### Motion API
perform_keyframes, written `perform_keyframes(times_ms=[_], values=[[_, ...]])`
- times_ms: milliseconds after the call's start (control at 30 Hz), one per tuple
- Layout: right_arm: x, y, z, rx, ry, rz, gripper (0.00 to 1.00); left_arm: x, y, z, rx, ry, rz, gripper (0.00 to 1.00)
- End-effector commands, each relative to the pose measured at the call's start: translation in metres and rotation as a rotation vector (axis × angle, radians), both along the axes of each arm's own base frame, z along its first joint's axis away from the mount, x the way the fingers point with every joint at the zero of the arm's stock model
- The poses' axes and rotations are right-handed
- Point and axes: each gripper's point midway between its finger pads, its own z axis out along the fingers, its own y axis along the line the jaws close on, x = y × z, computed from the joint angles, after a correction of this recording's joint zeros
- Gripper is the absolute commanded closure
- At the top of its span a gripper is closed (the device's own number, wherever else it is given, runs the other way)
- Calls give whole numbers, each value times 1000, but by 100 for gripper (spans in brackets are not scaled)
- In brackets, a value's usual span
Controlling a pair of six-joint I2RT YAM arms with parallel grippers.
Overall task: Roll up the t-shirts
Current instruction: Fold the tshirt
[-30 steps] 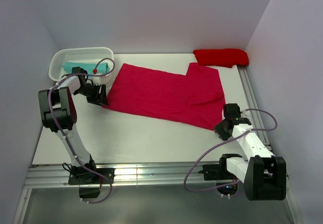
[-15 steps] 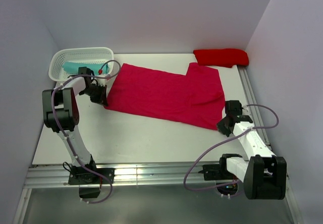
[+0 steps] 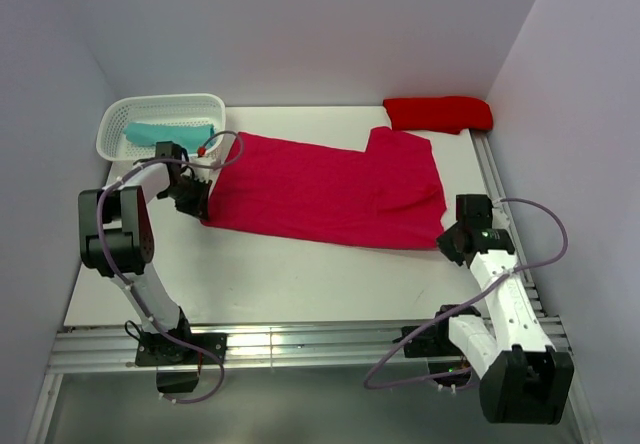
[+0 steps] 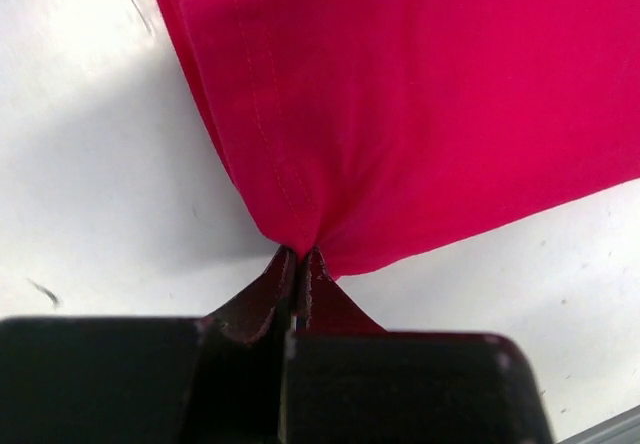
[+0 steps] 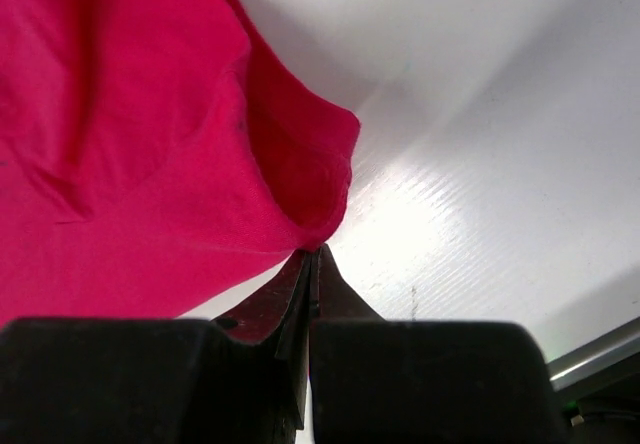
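Observation:
A raspberry-crimson t-shirt (image 3: pixel 325 189) lies spread across the middle of the white table. My left gripper (image 3: pixel 199 202) is shut on its near left corner, where the cloth (image 4: pixel 420 104) bunches into the fingertips (image 4: pixel 283 264). At the near right corner my right gripper (image 3: pixel 449 239) is shut on the hem, and the fabric (image 5: pixel 140 154) puckers right at the tips (image 5: pixel 325 259). A brighter scarlet t-shirt (image 3: pixel 438 113) lies rolled at the back right. The teal t-shirt (image 3: pixel 168 132) sits inside the basket.
A white lattice basket (image 3: pixel 113 127) stands at the back left, just behind my left arm. A metal rail (image 3: pixel 495 189) runs along the table's right edge beside my right gripper. Bare table (image 3: pixel 300 269) lies between the shirt and the near edge.
Both grippers went from open to shut on the crimson shirt's near corners. The near hem has been pulled straighter, and the right gripper has shifted right and slightly back.

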Motion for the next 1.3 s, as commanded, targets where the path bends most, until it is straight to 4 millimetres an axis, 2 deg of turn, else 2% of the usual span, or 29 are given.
perform_keyframes(times_ms=[0, 367, 600, 700, 867, 933, 1033, 1067, 1100, 1167, 1233, 1267], values=[[-9, 0, 22, -5, -16, 16, 100, -18, 10, 11, 54, -5, -30, 100], [-35, 4, 43, -9, 0, 60, 100, -50, 16, 20, 68, 9, -55, 100], [-53, 13, 36, 28, 33, 100, 100, -66, 16, 27, 74, 7, -75, 100], [-59, 19, 26, 55, 55, 119, 100, -71, 16, 25, 74, 18, -85, 100], [-60, 22, 19, 66, 91, 139, 99, -73, 15, 21, 71, 32, -88, 100], [-60, 23, 14, 72, 117, 141, 95, -74, 15, 18, 66, 44, -87, 100], [-57, 21, 11, 70, 117, 121, 84, -74, 14, 15, 59, 59, -89, 97], [-56, 23, 11, 78, 114, 122, 68, -74, 14, 14, 58, 65, -90, 94], [-53, 24, 10, 86, 108, 118, 62, -74, 14, 14, 57, 65, -92, 85], [-53, 24, 8, 89, 116, 112, 52, -73, 14, 15, 54, 63, -97, 75], [-51, 23, 8, 89, 110, 107, 47, -72, 13, 16, 51, 59, -103, 59], [-50, 23, 9, 85, 104, 104, 46, -71, 13, 17, 49, 54, -105, 55]])
